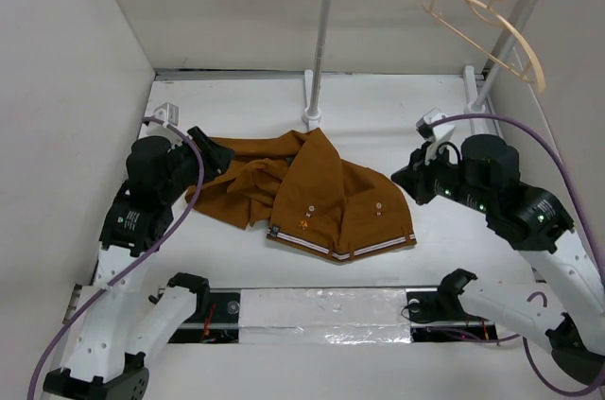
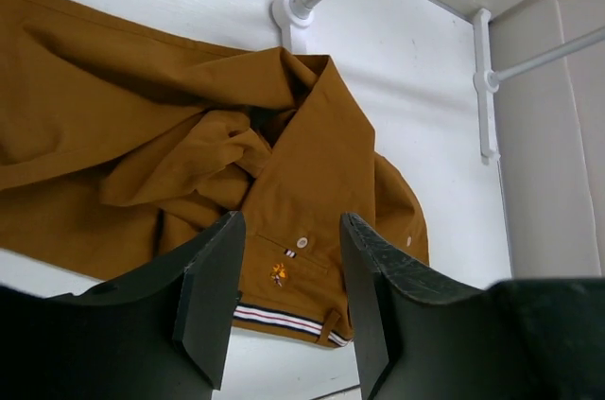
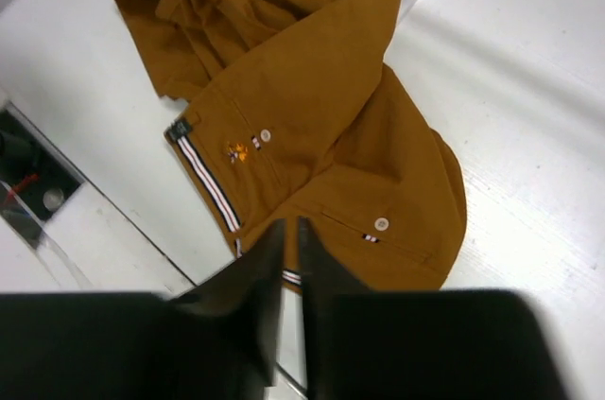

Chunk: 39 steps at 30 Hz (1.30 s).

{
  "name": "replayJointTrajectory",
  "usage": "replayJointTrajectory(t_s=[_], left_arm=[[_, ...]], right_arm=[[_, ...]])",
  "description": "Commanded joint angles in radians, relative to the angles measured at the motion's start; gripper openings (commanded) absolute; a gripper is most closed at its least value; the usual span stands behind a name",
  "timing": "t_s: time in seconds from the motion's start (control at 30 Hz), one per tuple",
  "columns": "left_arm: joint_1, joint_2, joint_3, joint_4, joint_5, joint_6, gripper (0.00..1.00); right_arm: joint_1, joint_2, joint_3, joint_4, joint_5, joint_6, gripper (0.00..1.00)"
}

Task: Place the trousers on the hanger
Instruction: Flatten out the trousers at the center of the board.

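The rust-brown trousers [image 1: 302, 194] lie crumpled on the white table, with the striped waistband [image 1: 340, 251] toward the near edge. The pale hanger [image 1: 492, 26] hangs by its hook from the rail at the upper right, away from both arms. My left gripper [image 1: 216, 156] hovers at the trousers' left end. In the left wrist view this gripper [image 2: 288, 268] is open with nothing between its fingers, and the trousers [image 2: 189, 154] lie below it. My right gripper [image 1: 405, 179] is just right of the trousers. The right wrist view shows it [image 3: 290, 225] shut and empty over the waistband [image 3: 210, 187].
A white-and-metal rail stand [image 1: 319, 50] rises behind the trousers, and its foot [image 2: 293, 8] touches the cloth's far edge. Pale walls close in the left, back and right sides. A silver taped strip [image 1: 321, 310] runs along the near edge between the arm bases.
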Motion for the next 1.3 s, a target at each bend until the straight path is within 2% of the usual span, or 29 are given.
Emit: replayJointTrajectory(t_s=[0.0, 0.07, 0.17, 0.23, 0.3, 0.37, 0.47, 0.5, 0.53, 0.57, 0.6, 0.63, 0.67, 0.7, 0.73, 0.83, 0.97, 1.1, 1.27], left_arm=[[-0.006, -0.02, 0.03, -0.005, -0.042, -0.022, 0.41], [-0.006, -0.024, 0.03, -0.005, -0.049, -0.031, 0.39], [-0.006, -0.029, 0.003, -0.026, -0.072, -0.063, 0.27], [-0.006, -0.042, -0.049, -0.052, -0.1, -0.101, 0.11], [-0.006, -0.05, -0.106, -0.072, -0.124, -0.128, 0.02], [-0.006, -0.058, -0.141, -0.105, -0.125, -0.167, 0.02], [-0.006, -0.078, -0.229, -0.129, -0.163, -0.227, 0.15], [-0.006, -0.084, -0.28, -0.129, -0.167, -0.244, 0.25], [-0.006, -0.099, -0.355, -0.096, -0.161, -0.275, 0.37], [-0.006, -0.099, -0.356, -0.096, -0.161, -0.275, 0.37], [-0.006, -0.104, -0.377, -0.083, -0.16, -0.284, 0.41], [-0.006, -0.101, -0.419, -0.068, -0.157, -0.298, 0.44], [-0.006, -0.096, -0.434, -0.033, -0.151, -0.307, 0.46], [0.005, -0.08, -0.442, -0.013, -0.141, -0.309, 0.46], [0.005, -0.079, -0.46, 0.006, -0.14, -0.306, 0.47], [0.028, -0.015, -0.496, 0.088, -0.088, -0.313, 0.48], [0.053, 0.092, -0.532, 0.226, -0.062, -0.307, 0.51], [0.053, 0.241, -0.54, 0.299, -0.052, -0.298, 0.51], [0.053, 0.319, -0.569, 0.378, -0.069, -0.321, 0.53]], right_arm=[[0.033, 0.034, -0.007, 0.045, -0.072, -0.037, 0.01], [0.074, 0.043, -0.035, 0.098, -0.082, -0.011, 0.0], [0.122, 0.077, -0.061, 0.137, -0.05, -0.002, 0.0], [0.177, 0.102, -0.057, 0.141, -0.008, -0.006, 0.0], [0.251, 0.14, -0.061, 0.164, 0.03, 0.006, 0.0], [0.304, 0.167, -0.095, 0.21, 0.087, 0.038, 0.0], [0.395, 0.235, -0.136, 0.301, 0.101, 0.086, 0.0], [0.415, 0.258, -0.147, 0.319, 0.101, 0.095, 0.0], [0.476, 0.325, -0.143, 0.373, 0.156, 0.109, 0.13], [0.476, 0.348, -0.143, 0.373, 0.156, 0.109, 0.13], [0.502, 0.374, -0.138, 0.4, 0.162, 0.112, 0.29], [0.512, 0.401, -0.135, 0.419, 0.162, 0.112, 0.4], [0.512, 0.428, -0.135, 0.442, 0.158, 0.112, 0.46], [0.525, 0.488, -0.133, 0.48, 0.152, 0.116, 0.57], [0.535, 0.519, -0.13, 0.494, 0.145, 0.116, 0.61], [0.558, 0.644, -0.094, 0.519, 0.176, 0.118, 0.65], [0.57, 0.773, -0.054, 0.559, 0.289, 0.133, 0.65], [0.57, 0.905, -0.003, 0.566, 0.351, 0.194, 0.64], [0.588, 1.025, 0.052, 0.598, 0.418, 0.267, 0.63]])
